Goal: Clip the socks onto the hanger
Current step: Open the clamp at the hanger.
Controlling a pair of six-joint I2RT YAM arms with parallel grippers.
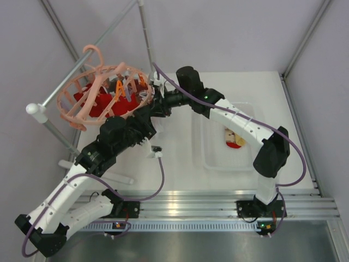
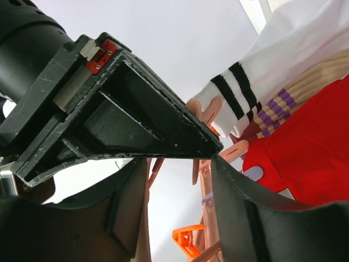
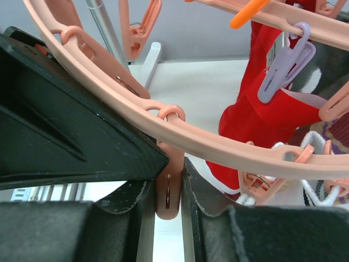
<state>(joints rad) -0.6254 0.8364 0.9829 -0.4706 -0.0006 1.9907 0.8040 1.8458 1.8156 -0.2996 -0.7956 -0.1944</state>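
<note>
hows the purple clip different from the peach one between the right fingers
The purple clip grips the red sock; the peach clip holds nothing. The peach clip sits squeezed in the right gripper; the purple clip hangs free of it. Both dangle from the hanger ring.

The top camera is looking down from behind the arm bases point(image 1: 256, 210), covering the whole surface point(image 1: 180, 164) and the hanger point(image 1: 95, 87) over its far left corner. Very close in, the wrist cameras are looking past the left tool point(image 2: 180, 180) and the right tool point(image 3: 168, 188) sideways, sharing the hanger and its socks point(image 2: 311, 147).
</note>
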